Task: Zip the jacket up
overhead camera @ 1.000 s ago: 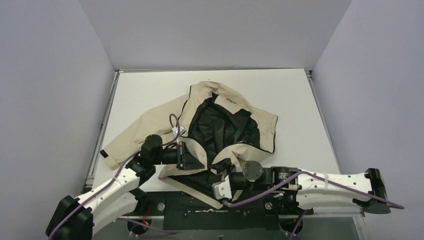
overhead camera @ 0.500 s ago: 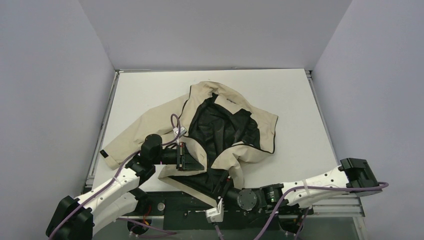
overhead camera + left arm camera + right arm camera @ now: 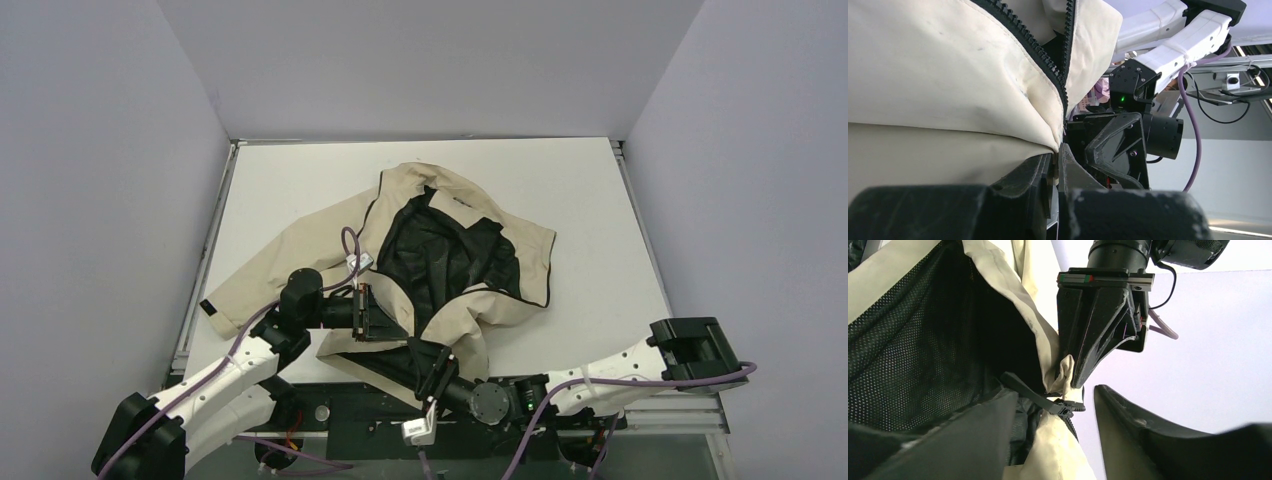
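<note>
The beige jacket (image 3: 460,215) lies open on the table, its black lining (image 3: 440,255) showing. My left gripper (image 3: 375,313) is shut on the jacket's lower front edge; in the left wrist view its jaws (image 3: 1057,152) pinch the fabric fold just below the dark zipper teeth (image 3: 1040,57). My right gripper (image 3: 432,365) is well above the table, at the zipper beside the left gripper's fingertips, jaws open. In the right wrist view (image 3: 1055,392) the zipper slider (image 3: 1065,408) and its pull tab (image 3: 1028,390) hang between the open fingers, untouched. The left gripper (image 3: 1078,380) pinches the fabric just above the slider.
The jacket's left sleeve (image 3: 250,285) stretches toward the table's left edge. The white table (image 3: 590,200) is walled on three sides. The black base rail (image 3: 350,415) runs along the near edge, under the right gripper.
The right gripper has turned, its fingers staying at the front flap by the zipper. The left gripper has not moved.
</note>
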Tool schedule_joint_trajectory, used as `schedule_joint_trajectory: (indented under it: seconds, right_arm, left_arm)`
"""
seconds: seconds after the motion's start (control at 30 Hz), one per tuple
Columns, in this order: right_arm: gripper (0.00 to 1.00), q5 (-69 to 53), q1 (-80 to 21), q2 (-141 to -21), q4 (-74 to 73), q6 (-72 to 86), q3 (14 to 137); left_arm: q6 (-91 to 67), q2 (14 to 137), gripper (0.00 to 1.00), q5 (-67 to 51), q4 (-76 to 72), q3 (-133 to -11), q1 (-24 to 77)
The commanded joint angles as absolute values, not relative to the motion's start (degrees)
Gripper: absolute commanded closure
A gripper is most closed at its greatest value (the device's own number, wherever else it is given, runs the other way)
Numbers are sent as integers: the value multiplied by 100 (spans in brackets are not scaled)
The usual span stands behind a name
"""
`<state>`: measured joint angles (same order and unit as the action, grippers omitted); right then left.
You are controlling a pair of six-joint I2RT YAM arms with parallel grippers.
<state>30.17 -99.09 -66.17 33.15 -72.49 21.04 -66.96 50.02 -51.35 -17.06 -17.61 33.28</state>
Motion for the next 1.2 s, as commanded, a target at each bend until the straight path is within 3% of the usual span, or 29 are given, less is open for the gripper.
schedule_joint_trajectory:
  seconds: [0.0, 0.13, 0.33, 0.5, 0.9, 1.17]
  right_arm:
    - [51, 3097, -9958, -6740, 3933, -6947, 2219]
    - [68, 3161, -9958, -6698, 4109, -6743, 2193]
    - [81, 3202, -9952, -6461, 4252, -6346, 2131]
    - [100, 3054, -9785, -6207, 4255, -5790, 2131]
    - [100, 1281, -8282, -5066, 4036, -3629, 2007]
    - [100, 364, -7490, -4956, 4228, -2681, 1825]
  left_arm:
    - [-6768, 4966, 100, -5378, -2228, -1758, 3305]
    - [-6768, 4954, 100, -5379, -2232, -1736, 3305]
    - [-6776, 4888, 100, -5362, -2219, -1697, 3305]
    - [-6746, 4861, 100, -5366, -2221, -1670, 3305]
    - [-6640, 4583, 100, -5440, -2172, -1640, 3313]
    - [-6601, 4421, 100, -5507, -2199, -1639, 3335]
